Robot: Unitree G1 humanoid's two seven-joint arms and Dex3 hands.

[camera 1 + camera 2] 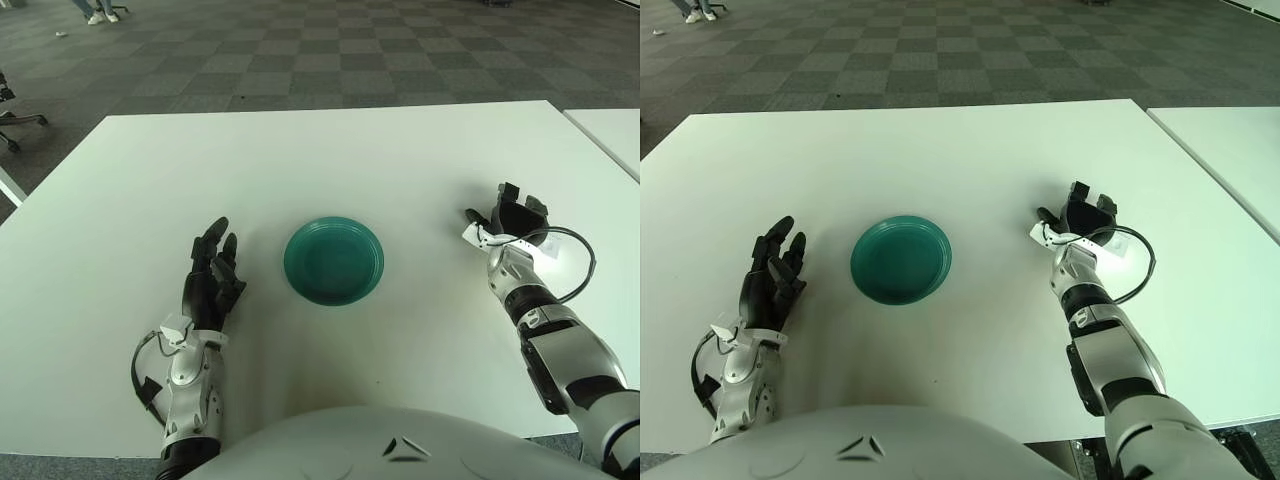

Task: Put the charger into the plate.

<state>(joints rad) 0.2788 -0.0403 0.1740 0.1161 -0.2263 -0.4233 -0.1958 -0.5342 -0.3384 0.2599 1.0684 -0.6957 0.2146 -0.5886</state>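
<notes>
A teal plate (pixel 333 260) sits empty in the middle of the white table (pixel 320 160). My right hand (pixel 508 212) is to the right of the plate, low over the table. Its thumb points left, apart from the other fingers, and it holds nothing. A small white module is mounted on my right wrist. My left hand (pixel 212 262) shows left of the plate with its fingers stretched out, empty.
A second white table (pixel 612 130) stands at the right, with a narrow gap between. The grey carpet floor (pixel 300 50) lies beyond the far edge. A black cable loop (pixel 580 265) hangs off my right wrist.
</notes>
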